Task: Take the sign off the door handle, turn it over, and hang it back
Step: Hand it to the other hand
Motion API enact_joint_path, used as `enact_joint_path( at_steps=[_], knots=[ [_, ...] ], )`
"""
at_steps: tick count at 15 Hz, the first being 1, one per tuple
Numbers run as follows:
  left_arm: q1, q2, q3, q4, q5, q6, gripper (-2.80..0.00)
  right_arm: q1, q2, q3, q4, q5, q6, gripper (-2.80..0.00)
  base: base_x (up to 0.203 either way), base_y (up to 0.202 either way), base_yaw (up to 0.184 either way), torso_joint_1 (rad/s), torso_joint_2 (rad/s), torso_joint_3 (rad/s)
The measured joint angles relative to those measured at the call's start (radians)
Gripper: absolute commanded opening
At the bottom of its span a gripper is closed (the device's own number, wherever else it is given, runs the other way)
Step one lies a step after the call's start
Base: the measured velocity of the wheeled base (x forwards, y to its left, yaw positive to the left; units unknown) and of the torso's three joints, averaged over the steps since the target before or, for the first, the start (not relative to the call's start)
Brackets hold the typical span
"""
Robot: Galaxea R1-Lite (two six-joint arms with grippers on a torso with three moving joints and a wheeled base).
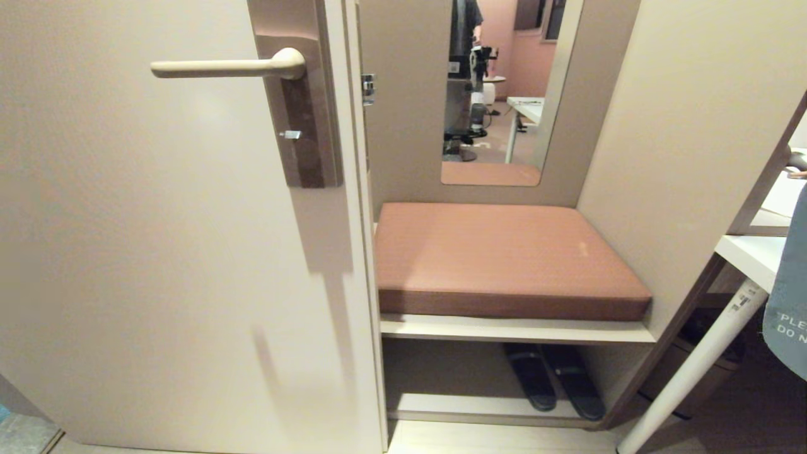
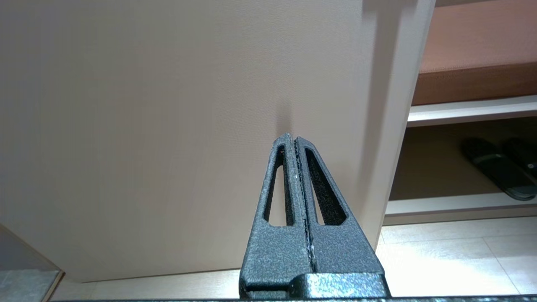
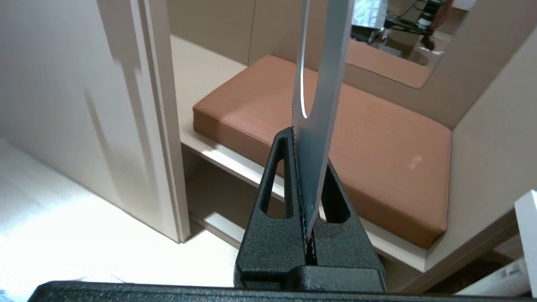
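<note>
One part of the task looks finished: the door handle is bare, with nothing hanging on it. The sign is at the far right edge of the head view, well apart from the handle and lower than it, in front of the white worktop. Only a piece of it shows there, with its blue side and the start of the white words facing the camera.

In the right wrist view, the right end effector is closed on the sign, and the card is pinched between its two fingers. From this camera the card is seen almost edge-on, as a thin pale strip. Its long axis continues the line of the fingers and goes away from the wrist, and a curved edge of the oval hole is visible beyond the fingertips, so the hole end points away from the end effector. In the head view the card seems to stand roughly upright, but I cannot tell exactly how much it is tilted.

The left end effector has its fingers pressed together with nothing between them, low in front of the door, and seems idle.

I judge that the hanging back is left. Whether the turning over is complete, I cannot say from these views.
</note>
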State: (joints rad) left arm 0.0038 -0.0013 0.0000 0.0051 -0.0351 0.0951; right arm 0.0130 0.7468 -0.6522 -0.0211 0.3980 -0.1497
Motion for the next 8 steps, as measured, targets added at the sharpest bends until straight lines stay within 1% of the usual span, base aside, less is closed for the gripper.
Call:
enact_joint_path(
  at_steps=[4,6,8],
  knots=[
    [-0.003,0.0,0.0,0.0,0.0,0.003,-2.8,0.0,0.021,-0.015,0.0,0.038,-0.007,-2.8,0.0,0.0,0.0,0.0,0.0,0.0],
    [-0.003,0.0,0.0,0.001,-0.009,0.032,-2.8,0.0,0.03,-0.017,-0.001,0.072,-0.016,-2.8,0.0,0.0,0.0,0.0,0.0,0.0],
    [-0.003,0.005,-0.021,0.008,-0.027,0.051,-2.8,0.0,0.041,-0.021,-0.001,0.078,-0.025,-2.8,0.0,0.0,0.0,0.0,0.0,0.0]
  ],
)
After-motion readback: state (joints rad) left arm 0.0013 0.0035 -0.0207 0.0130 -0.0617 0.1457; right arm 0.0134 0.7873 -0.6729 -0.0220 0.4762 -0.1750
